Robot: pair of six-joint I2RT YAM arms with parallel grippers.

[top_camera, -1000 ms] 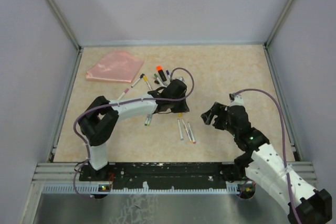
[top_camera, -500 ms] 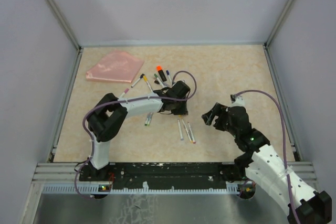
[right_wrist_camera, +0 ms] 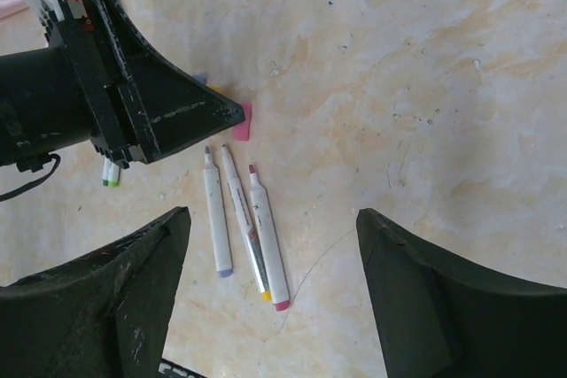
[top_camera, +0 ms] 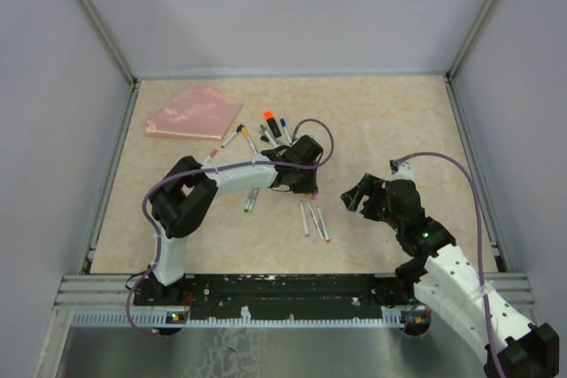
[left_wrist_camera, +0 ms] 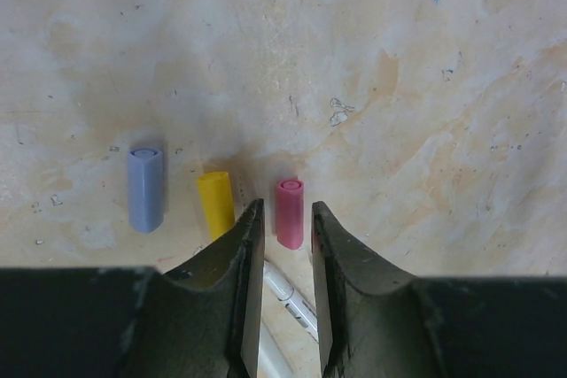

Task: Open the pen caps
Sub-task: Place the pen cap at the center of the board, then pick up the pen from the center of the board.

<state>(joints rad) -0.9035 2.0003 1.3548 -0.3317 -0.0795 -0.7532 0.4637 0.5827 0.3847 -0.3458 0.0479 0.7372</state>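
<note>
Right gripper [top_camera: 357, 194]: raised well above the table [top_camera: 399, 121], at 4 o'clock from its middle. Its fingers [right_wrist_camera: 133, 307] were spread wide with nothing between them.
Bare pens [right_wrist_camera: 244, 219]: three capless pens lay side by side, tips toward 12 o'clock in the right wrist view. In the top view they were near the right gripper, at its 9 o'clock.
Left gripper [left_wrist_camera: 285, 212]: down near the table, at 12 o'clock of the bare pens. Its fingers [left_wrist_camera: 244, 263] stood a narrow gap apart and clamped nothing. A white barrel [left_wrist_camera: 288, 294] lay under the gap.
Pink cap [left_wrist_camera: 290, 212]: loose on the table at the mouth of that gap. Whether it touched either finger could not be told.
Yellow cap [left_wrist_camera: 215, 204]: at 9 o'clock of the pink cap, just beside the left finger.
Blue cap [left_wrist_camera: 145, 189]: farther toward 9 o'clock, apart from the yellow cap.
Pen pile [top_camera: 252, 142]: at 11 o'clock of the left gripper, fanned out, with coloured caps on the ends.
Orange cap [top_camera: 268, 116]: at the far end of the pile.
Pouch [top_camera: 193, 112]: flat at the table's 11 o'clock corner, near the pile.
</note>
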